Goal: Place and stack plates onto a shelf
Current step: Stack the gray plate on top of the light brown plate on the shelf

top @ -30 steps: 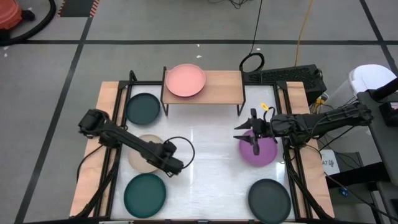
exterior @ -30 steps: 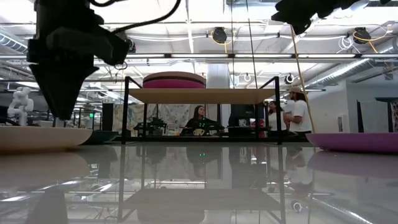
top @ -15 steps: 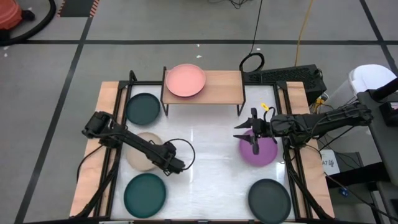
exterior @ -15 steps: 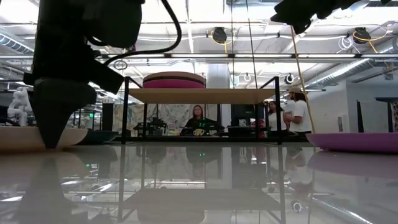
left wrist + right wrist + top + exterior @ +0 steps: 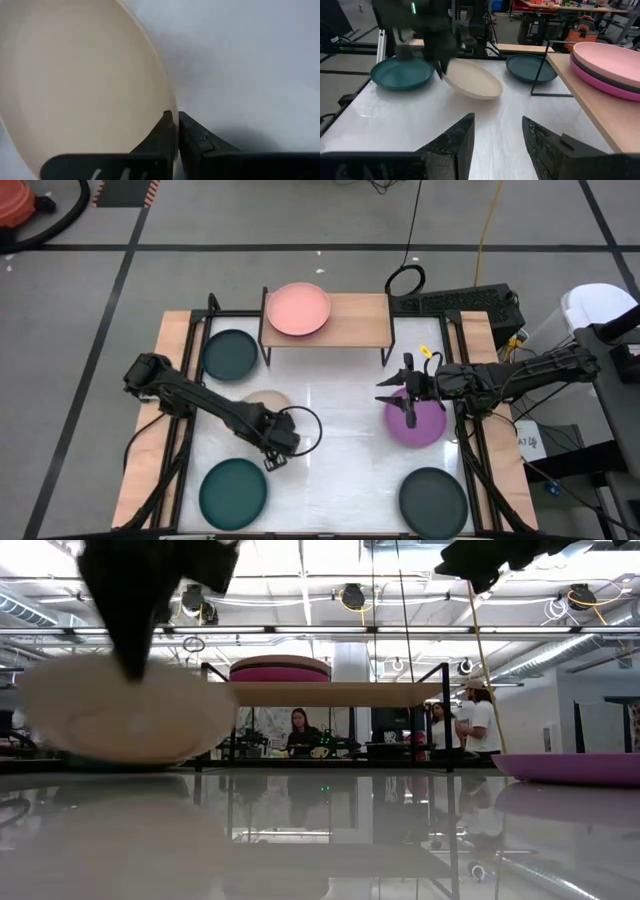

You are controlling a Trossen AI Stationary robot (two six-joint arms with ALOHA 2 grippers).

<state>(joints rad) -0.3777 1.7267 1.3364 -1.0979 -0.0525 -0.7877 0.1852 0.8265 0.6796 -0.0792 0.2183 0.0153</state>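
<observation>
My left gripper (image 5: 274,452) is shut on a beige plate (image 5: 262,401), which shows tilted in the low view (image 5: 125,720) and the right wrist view (image 5: 472,80). The light-wood shelf (image 5: 350,325) stands at the far edge and carries a pale pink plate (image 5: 298,308) stacked on a dark one and a hot pink one (image 5: 600,82) at the bottom. My right gripper (image 5: 411,408) hovers open over a purple plate (image 5: 425,430) that lies flat on the table. Two teal plates (image 5: 231,353) (image 5: 233,493) and a charcoal plate (image 5: 433,498) also lie flat on the table. My left gripper pinches the beige plate's rim (image 5: 167,107) on the plate's near right side, one finger (image 5: 160,135) over the inner face and one outside. The fingers come from above, pointing almost straight down. The held side is raised and the plate tilts; whether its low side touches the table I cannot tell.
Black metal frame rails (image 5: 185,430) run along both sides of the white tabletop (image 5: 340,470). Free room lies in the table's middle between the plates. People stand in the room beyond the shelf (image 5: 480,720).
My left gripper has dropped onto the beige plate's rim, shut on it and raised it. The plate, flat on the table before, now stands tilted with its held side up and has shifted toward the table's right and far side. My right arm has kept still.
</observation>
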